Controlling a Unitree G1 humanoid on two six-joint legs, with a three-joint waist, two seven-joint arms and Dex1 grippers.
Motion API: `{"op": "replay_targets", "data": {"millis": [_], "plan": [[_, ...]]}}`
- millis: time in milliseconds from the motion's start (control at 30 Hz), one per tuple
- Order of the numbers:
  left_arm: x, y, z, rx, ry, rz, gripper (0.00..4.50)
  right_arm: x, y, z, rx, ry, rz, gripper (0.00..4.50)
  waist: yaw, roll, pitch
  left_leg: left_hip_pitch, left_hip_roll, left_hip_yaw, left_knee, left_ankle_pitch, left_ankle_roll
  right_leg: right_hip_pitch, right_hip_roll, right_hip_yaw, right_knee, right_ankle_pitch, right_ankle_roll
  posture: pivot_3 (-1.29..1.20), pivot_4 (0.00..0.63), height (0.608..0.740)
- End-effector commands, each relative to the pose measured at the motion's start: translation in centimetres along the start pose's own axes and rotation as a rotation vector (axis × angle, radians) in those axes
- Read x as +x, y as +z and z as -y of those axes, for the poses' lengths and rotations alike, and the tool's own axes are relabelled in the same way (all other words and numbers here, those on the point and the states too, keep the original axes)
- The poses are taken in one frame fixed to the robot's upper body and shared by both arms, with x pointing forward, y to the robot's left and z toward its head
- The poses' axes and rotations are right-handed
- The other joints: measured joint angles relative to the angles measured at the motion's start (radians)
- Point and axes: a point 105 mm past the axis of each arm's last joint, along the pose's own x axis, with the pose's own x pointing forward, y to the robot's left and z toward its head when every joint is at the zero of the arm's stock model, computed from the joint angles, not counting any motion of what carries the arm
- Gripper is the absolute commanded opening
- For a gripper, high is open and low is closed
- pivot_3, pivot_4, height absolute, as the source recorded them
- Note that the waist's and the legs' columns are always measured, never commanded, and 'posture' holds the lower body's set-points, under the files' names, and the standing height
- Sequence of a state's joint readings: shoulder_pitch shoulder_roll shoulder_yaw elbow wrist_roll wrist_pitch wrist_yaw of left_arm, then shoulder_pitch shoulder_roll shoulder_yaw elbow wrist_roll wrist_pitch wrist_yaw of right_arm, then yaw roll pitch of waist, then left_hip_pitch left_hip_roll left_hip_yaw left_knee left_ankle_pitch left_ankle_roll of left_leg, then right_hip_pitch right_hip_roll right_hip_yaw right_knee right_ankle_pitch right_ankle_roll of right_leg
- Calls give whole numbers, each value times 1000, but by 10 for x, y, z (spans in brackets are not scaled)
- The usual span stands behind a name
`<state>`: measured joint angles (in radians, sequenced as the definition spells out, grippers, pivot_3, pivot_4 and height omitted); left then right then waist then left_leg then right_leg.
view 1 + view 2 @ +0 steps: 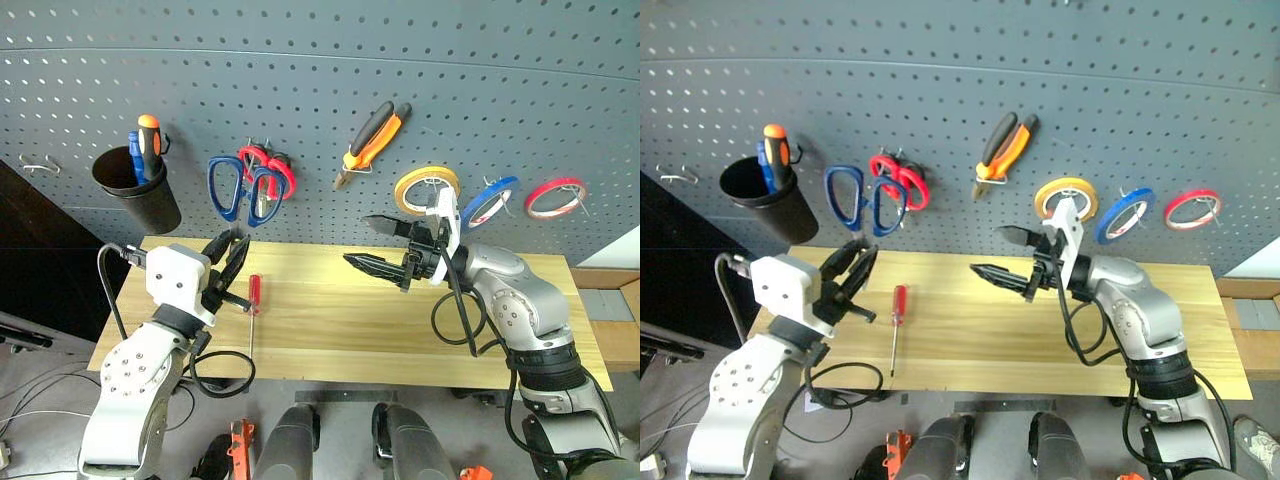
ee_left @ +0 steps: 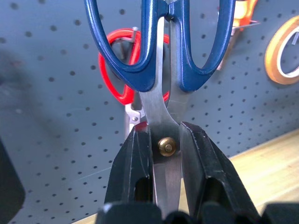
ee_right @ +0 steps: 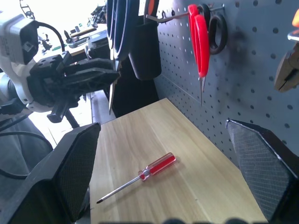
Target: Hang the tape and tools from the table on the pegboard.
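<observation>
The blue scissors lose the tops of their handle loops past the edge of the left wrist view, and their blade tips are hidden between the left gripper's fingers. The red scissors sit partly behind the blue ones, but their hook can be made out. The two screwdrivers in the black cup show only their handles. The yellow tape ring is cut off in the left wrist view.
</observation>
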<state>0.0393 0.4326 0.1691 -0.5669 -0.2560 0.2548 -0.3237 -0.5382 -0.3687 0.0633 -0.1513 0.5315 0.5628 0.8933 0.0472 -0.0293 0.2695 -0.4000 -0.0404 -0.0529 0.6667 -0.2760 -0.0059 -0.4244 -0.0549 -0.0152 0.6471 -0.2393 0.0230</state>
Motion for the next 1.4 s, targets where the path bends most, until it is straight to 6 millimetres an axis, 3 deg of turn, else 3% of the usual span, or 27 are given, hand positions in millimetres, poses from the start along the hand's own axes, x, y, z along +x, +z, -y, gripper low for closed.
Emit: {"op": "replay_targets", "data": {"millis": [33, 333, 600, 800, 1000, 1200, 1400], "plan": [[6, 7, 3, 0, -23, 36, 530, 2, 12, -3, -44, 17, 41, 4500, 0, 0, -4, 0, 0, 0, 0, 0, 0, 0, 0, 0, 0, 0, 0, 85, 174, 740], [24, 0, 1, -27, -3, 41, 530, 0, 12, -2, -51, -3, 39, 4500, -3, 0, -19, 0, 0, 0, 3, 0, 0, 0, 0, 0, 2, 0, 0, 68, 164, 740], [31, -20, -3, -74, 24, -39, 530, 1, 15, -3, -59, -15, 51, 4500, -20, 0, -33, 0, 0, 1, 10, 0, 0, 1, 0, 2, 8, 0, 0, 55, 155, 740], [47, -30, -4, -108, 38, -67, 530, 3, 17, -5, -62, -11, 59, 4500, -22, 0, -40, 2, -1, 1, 12, 0, 1, 1, 0, 2, 15, 0, 0, 52, 153, 740], [65, -61, -18, -118, 119, -178, 529, 5, 17, -7, -61, -7, 56, 4500, -23, -1, -45, 4, 0, 1, 13, -1, 3, 1, 1, 2, 17, 1, 0, 53, 159, 740], [72, -64, -17, -156, 123, -196, 463, 4, 16, -8, -58, -14, 51, 4500, -30, -2, -46, 4, 0, 1, 13, 0, 1, 1, 1, 3, 17, 1, 0, 45, 173, 740], [60, -71, -22, -179, 138, -231, 2424, 2, 12, -9, -48, -23, 40, 4500, -31, -2, -46, 4, 0, 1, 13, 0, 1, 1, 1, 3, 17, 1, 0, 49, 190, 740]]}}
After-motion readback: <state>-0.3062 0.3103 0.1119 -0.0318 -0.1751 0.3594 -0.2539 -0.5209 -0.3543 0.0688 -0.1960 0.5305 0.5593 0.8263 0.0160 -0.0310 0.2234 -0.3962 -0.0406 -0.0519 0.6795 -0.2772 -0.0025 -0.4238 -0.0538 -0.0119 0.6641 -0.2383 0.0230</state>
